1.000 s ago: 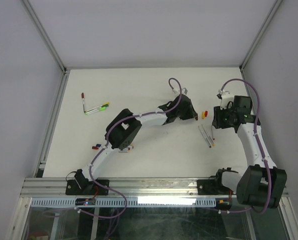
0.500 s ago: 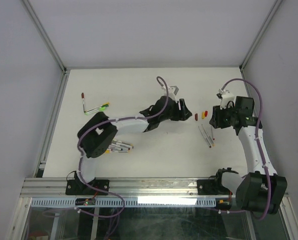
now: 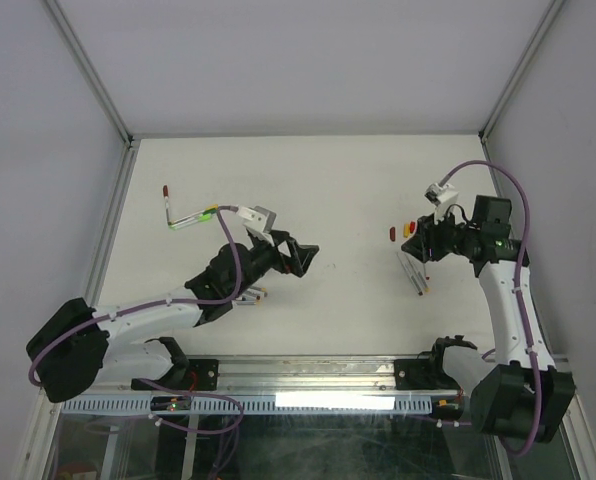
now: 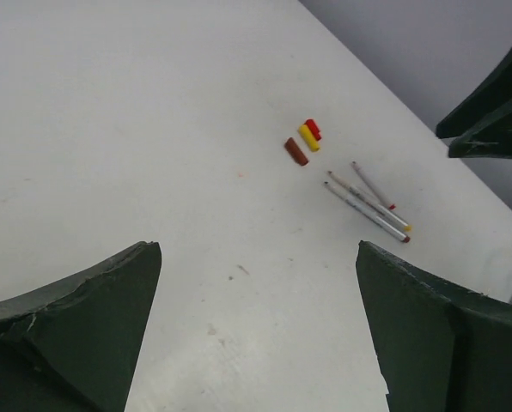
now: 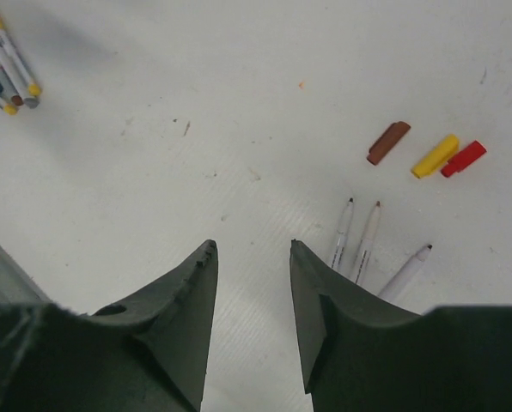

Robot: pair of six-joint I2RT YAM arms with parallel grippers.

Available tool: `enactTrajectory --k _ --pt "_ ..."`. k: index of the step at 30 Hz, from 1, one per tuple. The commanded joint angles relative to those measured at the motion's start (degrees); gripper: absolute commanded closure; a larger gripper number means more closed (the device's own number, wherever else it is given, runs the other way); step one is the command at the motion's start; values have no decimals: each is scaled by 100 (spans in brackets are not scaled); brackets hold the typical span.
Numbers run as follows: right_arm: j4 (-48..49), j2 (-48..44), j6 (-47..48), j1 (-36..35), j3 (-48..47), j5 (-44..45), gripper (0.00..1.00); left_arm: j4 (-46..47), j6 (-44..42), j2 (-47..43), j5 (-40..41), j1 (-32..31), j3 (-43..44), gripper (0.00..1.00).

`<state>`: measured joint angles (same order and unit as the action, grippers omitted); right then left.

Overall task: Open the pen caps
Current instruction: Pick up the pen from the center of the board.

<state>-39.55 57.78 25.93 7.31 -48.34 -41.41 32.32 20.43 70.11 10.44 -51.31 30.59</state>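
Hazard: left gripper, wide and empty, could scatter slim capped white-grey marker pens on descent; right gripper narrow, empty.

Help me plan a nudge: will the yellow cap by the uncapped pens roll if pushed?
The yellow cap lies on its side and looks rounded, so a sideways push would probably roll it. Small plastic, so likely light and easily flicked. The red cap seems to touch it and may move too.
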Motion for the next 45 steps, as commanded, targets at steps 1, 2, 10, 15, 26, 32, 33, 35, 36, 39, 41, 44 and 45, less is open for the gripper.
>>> enactTrajectory --k 1,2,10,15,26,32,33,35,36,39,41,44,45 --pt "-75 -93 581 -70 -508 -1020 57 -85 -569 -809 471 271 -378 1" --pt "-119 -70 693 -100 -607 -1143 55 -233 -599 -900 437 357 -391 1" --pt "-348 317 1480 -690 -1209 -1870 51 -1453 -635 -1016 131 1298 -94 1" --pt "-89 621 1467 -935 -1159 -1923 51 -2066 -863 -813 306 1573 196 1" --pt "-9 768 1467 -932 -777 -1774 50 -2787 -1187 -271 626 2173 741 1" --pt "-62 786 1467 -928 -748 -1622 50 -2943 -1217 -91 580 2547 915 1" --pt "-68 781 1475 -937 -747 -1612 50 -2958 -1209 -67 568 2596 930 1" --pt "-79 781 1485 -939 -750 -1607 50 -2987 -1208 -16 543 2693 959 1" --pt "-91 789 1492 -934 -754 -1602 50 -2991 -1205 19 520 2737 974 1" --pt "-109 788 1510 -931 -753 -1583 50 -3013 -1197 137 471 2870 1032 1" --pt "-123 796 1520 -938 -749 -1575 50 -3027 -1191 232 475 2982 1078 1" --pt "-135 809 1529 -933 -754 -1549 50 -3048 -1197 409 449 3257 1196 1" --pt "-132 811 1529 -933 -757 -1551 50 -3068 -1203 477 417 3367 1242 1"
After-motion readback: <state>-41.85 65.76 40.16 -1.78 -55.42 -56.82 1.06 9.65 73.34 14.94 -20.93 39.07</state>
